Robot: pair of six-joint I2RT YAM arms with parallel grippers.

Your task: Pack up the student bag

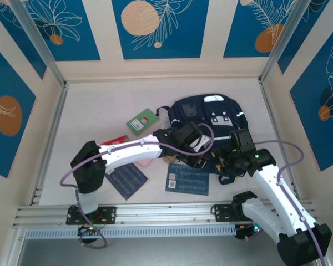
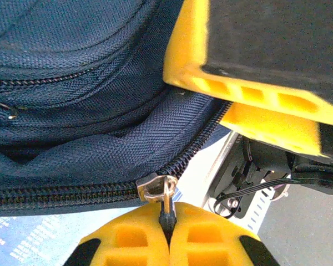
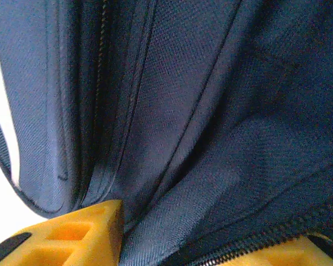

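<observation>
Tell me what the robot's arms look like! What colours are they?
The left arm and right arm are white tubes with chunky black joints. A thin purple cable runs along each. Their jaws are bright yellow blocks with hollow square pockets.

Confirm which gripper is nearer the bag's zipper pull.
Left. The left gripper is shut on the zipper pull itself. The right gripper is beside it, further along the zipper, its fingers straddling the student bag fabric.

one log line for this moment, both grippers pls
student bag: on table | left gripper: shut on zipper pull | right gripper: bag fabric between jaws, grip unclear
</observation>
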